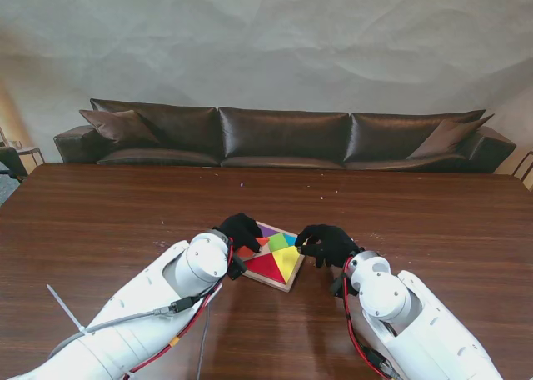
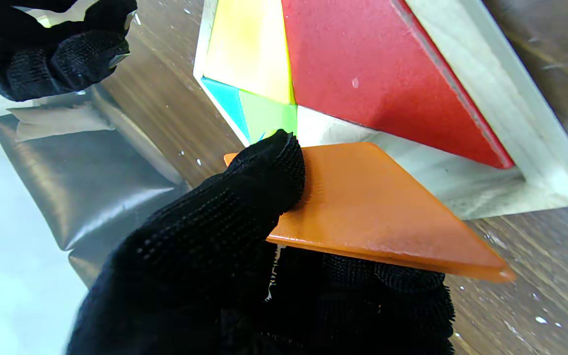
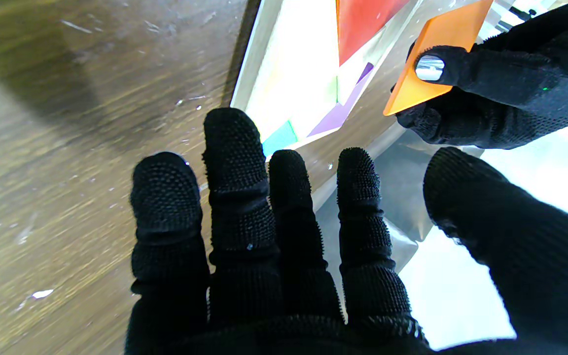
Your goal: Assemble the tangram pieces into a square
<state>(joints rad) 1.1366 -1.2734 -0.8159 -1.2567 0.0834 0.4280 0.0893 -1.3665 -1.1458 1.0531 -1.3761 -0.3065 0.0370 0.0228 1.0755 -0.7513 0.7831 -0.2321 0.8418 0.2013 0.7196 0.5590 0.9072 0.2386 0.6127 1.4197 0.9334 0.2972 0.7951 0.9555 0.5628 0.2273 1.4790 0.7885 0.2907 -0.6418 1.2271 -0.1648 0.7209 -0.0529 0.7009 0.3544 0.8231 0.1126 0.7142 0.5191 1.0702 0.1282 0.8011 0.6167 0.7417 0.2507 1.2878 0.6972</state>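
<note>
My left hand has its thumb pressed on the top face of the orange parallelogram with the other fingers under it, so the piece is pinched and held tilted over the left edge of the wooden tray, one corner hanging out past the rim. My right hand holds nothing: its fingers are stretched out and slightly apart, the thumb off to one side, hovering at the tray's right edge.

Inside the tray, the red triangle and the yellow triangle lie flat side by side, with a green piece and a teal piece at their tips (the purple piece shows best from the right wrist). A bare strip of tray floor lies next to the red triangle, beneath the orange piece. Whether the orange piece touches the rim I can't quite tell.

The tray sits near the middle of the dark wooden table.
</note>
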